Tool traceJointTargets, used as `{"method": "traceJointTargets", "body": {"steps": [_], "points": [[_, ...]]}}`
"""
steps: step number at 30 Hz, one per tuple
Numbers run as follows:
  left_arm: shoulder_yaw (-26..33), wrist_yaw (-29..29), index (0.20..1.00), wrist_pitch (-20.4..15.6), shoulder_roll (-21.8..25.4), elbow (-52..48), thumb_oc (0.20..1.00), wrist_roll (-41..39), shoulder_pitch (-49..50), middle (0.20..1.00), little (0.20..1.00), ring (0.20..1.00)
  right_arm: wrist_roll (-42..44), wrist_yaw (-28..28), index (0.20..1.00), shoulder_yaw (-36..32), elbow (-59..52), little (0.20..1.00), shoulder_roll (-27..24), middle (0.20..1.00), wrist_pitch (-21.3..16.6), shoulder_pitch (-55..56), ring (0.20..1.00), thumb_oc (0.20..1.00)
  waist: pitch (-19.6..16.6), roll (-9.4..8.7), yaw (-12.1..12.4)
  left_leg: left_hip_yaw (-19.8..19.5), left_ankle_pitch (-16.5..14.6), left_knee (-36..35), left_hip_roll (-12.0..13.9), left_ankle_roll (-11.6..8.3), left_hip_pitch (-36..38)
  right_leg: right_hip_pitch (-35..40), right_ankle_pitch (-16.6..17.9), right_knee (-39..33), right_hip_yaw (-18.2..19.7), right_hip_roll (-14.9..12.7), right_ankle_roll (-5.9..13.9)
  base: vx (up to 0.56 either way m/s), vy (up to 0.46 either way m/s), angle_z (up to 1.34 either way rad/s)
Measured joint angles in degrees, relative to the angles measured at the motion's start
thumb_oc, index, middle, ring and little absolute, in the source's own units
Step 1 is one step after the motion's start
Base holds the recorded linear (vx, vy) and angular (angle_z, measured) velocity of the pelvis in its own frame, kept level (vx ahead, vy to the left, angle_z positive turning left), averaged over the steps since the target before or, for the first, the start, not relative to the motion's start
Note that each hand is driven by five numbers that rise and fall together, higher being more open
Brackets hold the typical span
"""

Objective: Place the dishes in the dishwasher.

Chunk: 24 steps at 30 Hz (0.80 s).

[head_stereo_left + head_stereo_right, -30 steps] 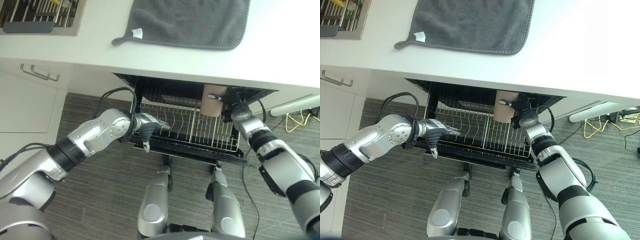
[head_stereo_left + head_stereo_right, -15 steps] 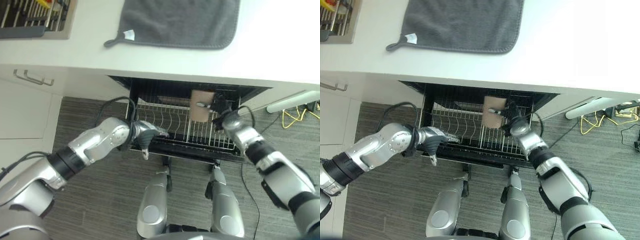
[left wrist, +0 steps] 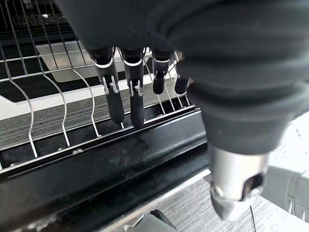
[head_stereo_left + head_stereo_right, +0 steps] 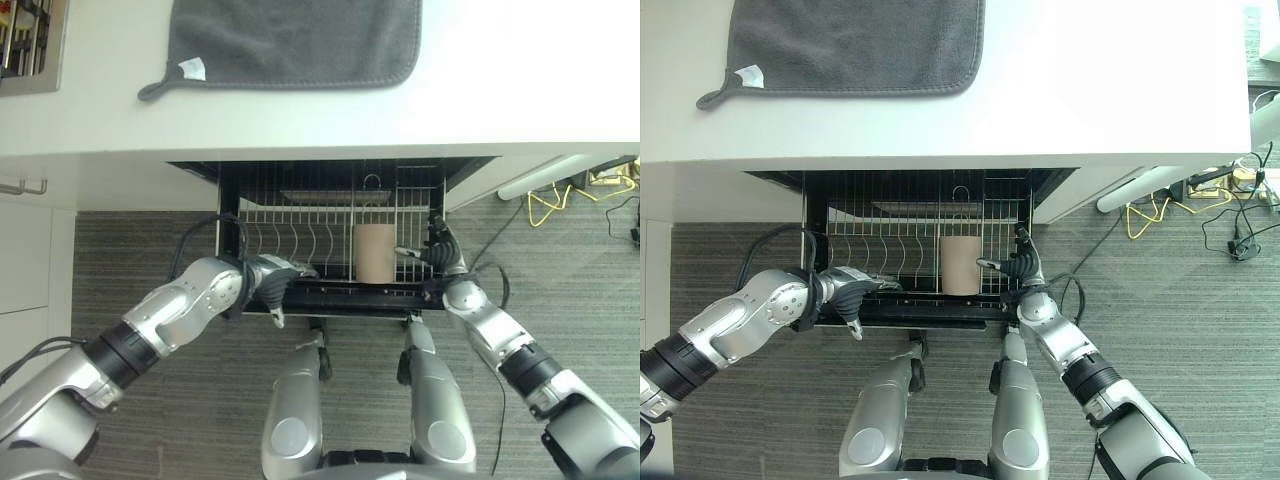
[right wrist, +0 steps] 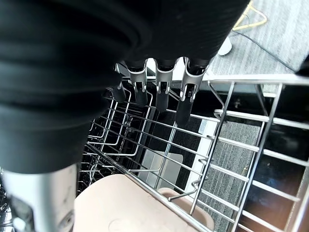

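R hand is hanging open, fingers straight over the rack wires, holding nothing; thumb pointing at the cup just beside it. Cup is sitting in the rack w/ its mouth down, apart from the fingers. L hand is resting at the rack's front edge, fingers extended onto the wires, not curled round anything.

Cup is looking light, stiff and smooth, prob. ceramic or plastic, so slippery-ish and maybe breakable; best taken round the side wall.

Beyond the hands, a towel is lying on the table. Eye views are giving the whole layout; R wrist view is showing the wires crossing in front of the cup's base, L wrist view the front rail.
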Motion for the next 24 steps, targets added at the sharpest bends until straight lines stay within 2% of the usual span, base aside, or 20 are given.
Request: {"method": "traceJointTargets", "body": {"steps": [8, 14, 17, 22, 24], "points": [[0.0, -0.08, 1.0, 0.02, 0.0, 0.01, 1.0, -0.01, -0.08, 1.0, 1.0, 1.0, -0.58, -0.43, 1.0, 0.16, 0.24, 1.0, 0.01, 1.0, -0.65, -0.51, 1.0, 1.0, 0.05, 0.07, 0.16, 0.01, 0.0, -0.03, 0.01, 0.0, 0.03, 0.0, 0.02, -0.01, 0.0, 0.01, -0.03, 0.0, 0.0, 0.0], [0.33, -0.09, 1.0, 0.25, 0.0, -0.02, 1.0, 0.0, 0.8, 1.0, 1.0, 1.0, -0.56, -1.64, 1.0, -0.96, -8.46, 1.0, -1.76, 1.0, -5.56, 2.08, 1.0, 1.0, 0.26, 0.17, 0.04, 0.05, 0.0, -0.03, 0.1, 0.0, 0.16, 0.0, 0.04, 0.0, 0.12, 0.12, -0.06, 0.0, 0.001, -0.01], [3.69, 0.07, 1.0, 1.01, -0.01, -0.12, 1.0, 0.01, 4.34, 1.0, 1.0, 1.0, -0.54, -1.35, 1.0, -2.53, -15.56, 1.0, -4.63, 1.0, -9.07, 4.97, 1.0, 1.0, 0.56, -0.01, 0.06, 1.05, -0.11, -0.29, 0.17, -0.13, 1.54, 0.74, 0.16, 0.01, 0.98, 0.22, -0.16, 0.03, 0.008, -0.12], [6.7, 4.37, 1.0, 2.54, -0.01, -0.22, 1.0, 0.08, 9.22, 1.0, 1.0, 1.0, -0.43, 0.37, 1.0, -5.46, -20.59, 1.0, -8.06, 1.0, -12.45, 10.71, 1.0, 1.0, 0.56, -0.16, -0.34, 1.37, -0.21, -0.44, 0.36, -0.15, 3.12, 2.04, 0.13, 0.0, 1.32, 0.39, -0.15, 0.04, -0.002, -0.04], [7.01, 5.91, 1.0, 3.0, 0.03, -0.23, 1.0, 0.18, 10.17, 1.0, 1.0, 1.0, -0.37, 0.7, 1.0, -6.3, -20.72, 1.0, -8.35, 1.0, -12.74, 12.21, 1.0, 1.0, 0.56, -0.17, -0.32, 1.4, -0.2, -0.37, 0.38, -0.14, 3.18, 2.12, 0.12, 0.0, 1.32, 0.4, -0.15, 0.09, -0.002, 0.0]]}}
